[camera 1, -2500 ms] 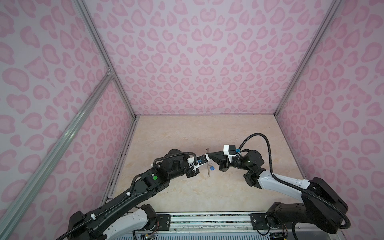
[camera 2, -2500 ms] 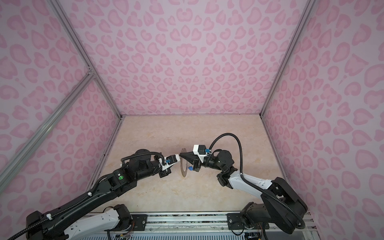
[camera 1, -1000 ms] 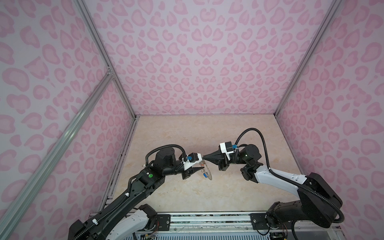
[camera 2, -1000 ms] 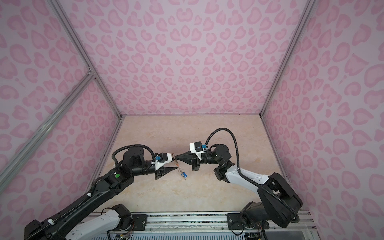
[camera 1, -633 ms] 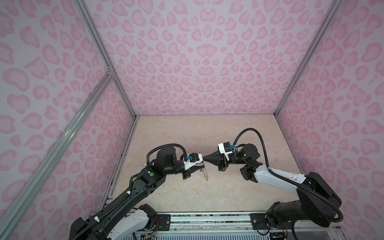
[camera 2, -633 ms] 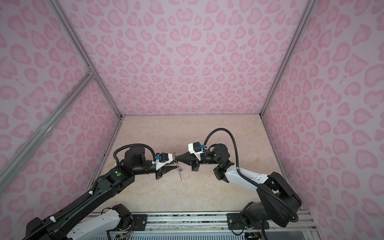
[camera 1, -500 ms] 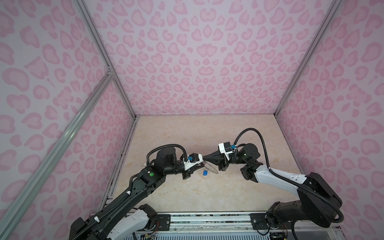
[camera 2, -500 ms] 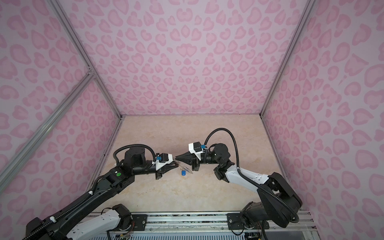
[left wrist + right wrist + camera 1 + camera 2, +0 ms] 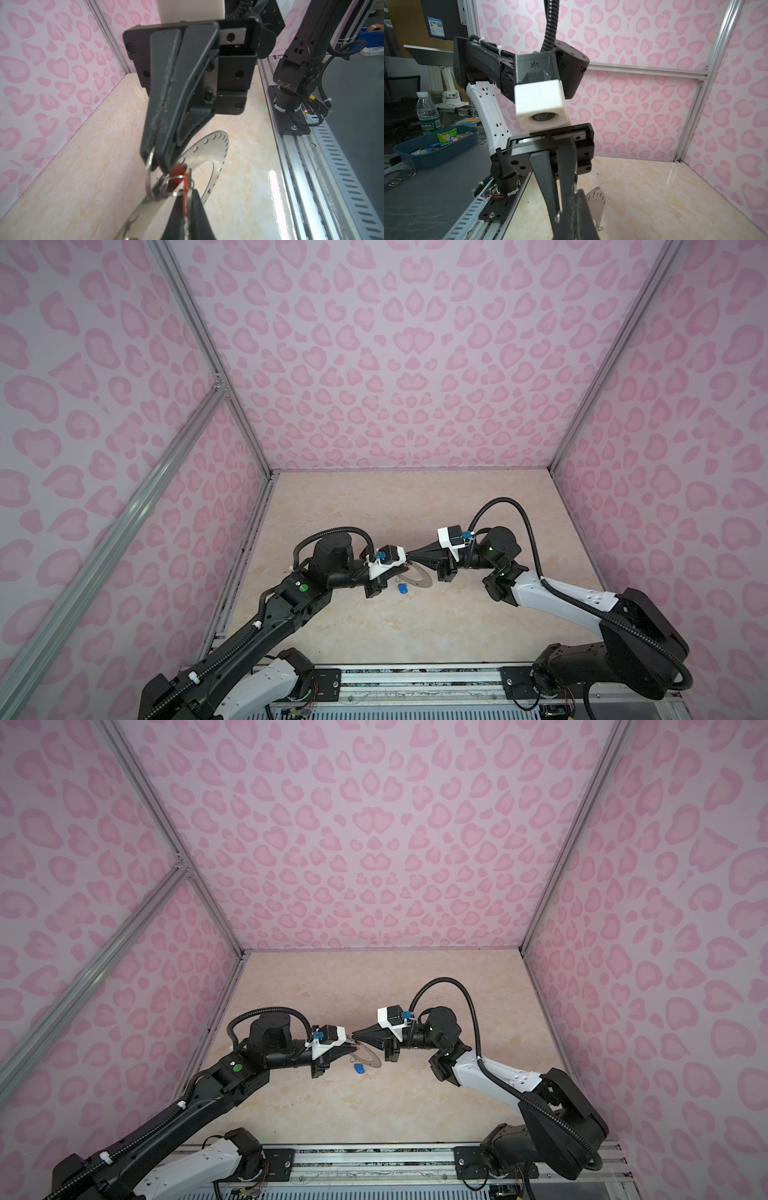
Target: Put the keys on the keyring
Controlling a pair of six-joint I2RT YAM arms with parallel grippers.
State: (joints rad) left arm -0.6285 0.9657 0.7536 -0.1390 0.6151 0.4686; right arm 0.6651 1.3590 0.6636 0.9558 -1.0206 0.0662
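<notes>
Your L gripper (image 9: 186,196) is clenched on the red tag (image 9: 179,172) of one key; in the L wrist view you see the red edge pinched between its fingers. Your R gripper (image 9: 155,163) is clamped tight on a wire loop (image 9: 150,178), tip to tip w/ the L one, above the middle of the table (image 9: 415,635). The loop and red tag sit right against the keyring (image 9: 207,149), which runs tilted just under both tips. Can't tell if the loop goes thru one of its holes. In a top view the blue tag (image 9: 402,588) sits at the keyring's near edge. Can't tell if it hangs or lies on the table.
</notes>
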